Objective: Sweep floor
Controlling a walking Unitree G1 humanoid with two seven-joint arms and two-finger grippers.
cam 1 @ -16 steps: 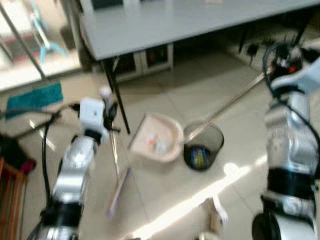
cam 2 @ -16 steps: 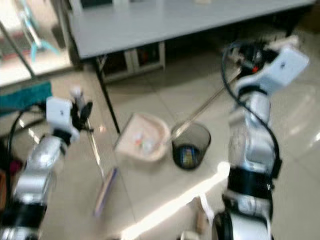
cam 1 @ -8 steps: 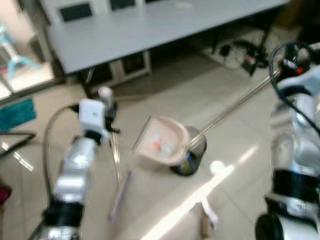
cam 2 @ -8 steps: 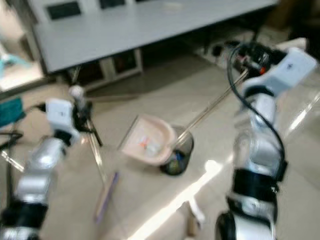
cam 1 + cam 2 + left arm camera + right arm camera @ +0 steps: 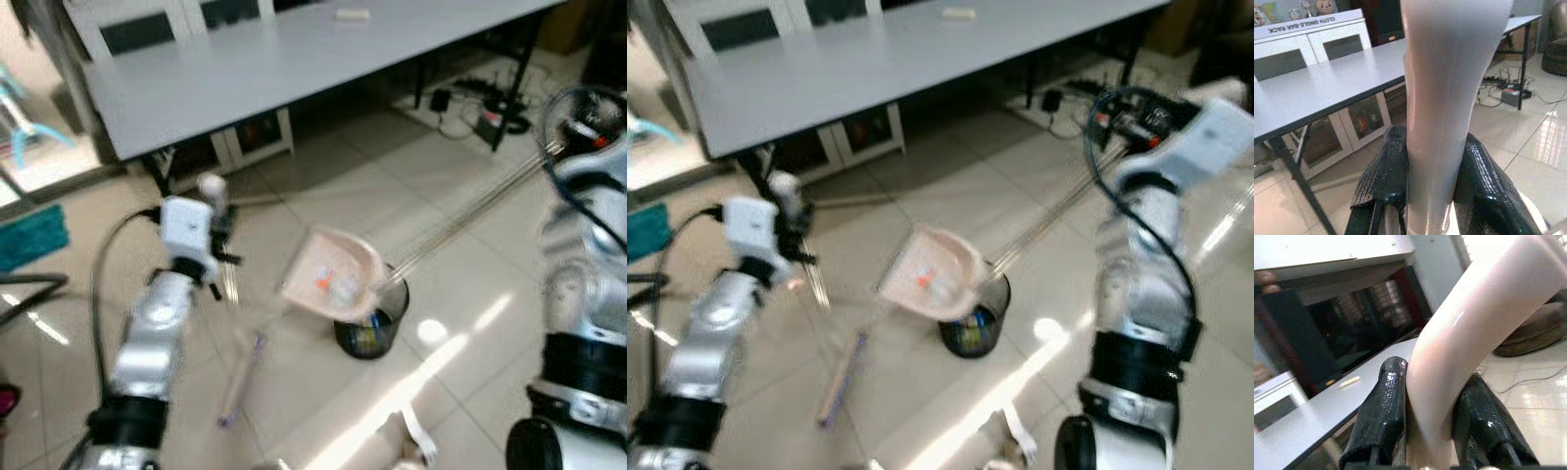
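Note:
A pink dustpan [image 5: 331, 278] with bits of litter in it hangs tilted over a small black wire bin [image 5: 367, 326] on the tiled floor. Its long metal handle [image 5: 470, 209] runs up to my right gripper [image 5: 1432, 416], which is shut on the handle's pale grip. My left gripper [image 5: 1425, 186] is shut on the pale top of a broom handle [image 5: 1449, 88]. The broom's thin shaft [image 5: 227, 284] is blurred, and its purple head [image 5: 242, 380] lies on the floor below my left arm.
A long grey table [image 5: 294, 54] spans the back, with black legs and white cabinets behind. Cables and a power strip [image 5: 485, 103] lie on the floor at the right. A teal mat [image 5: 34, 235] is at the left. A sunlit streak crosses the tiles.
The camera has swung, shifting the whole scene. The dustpan has stayed about where it was at the bin. Both grippers keep their hold.

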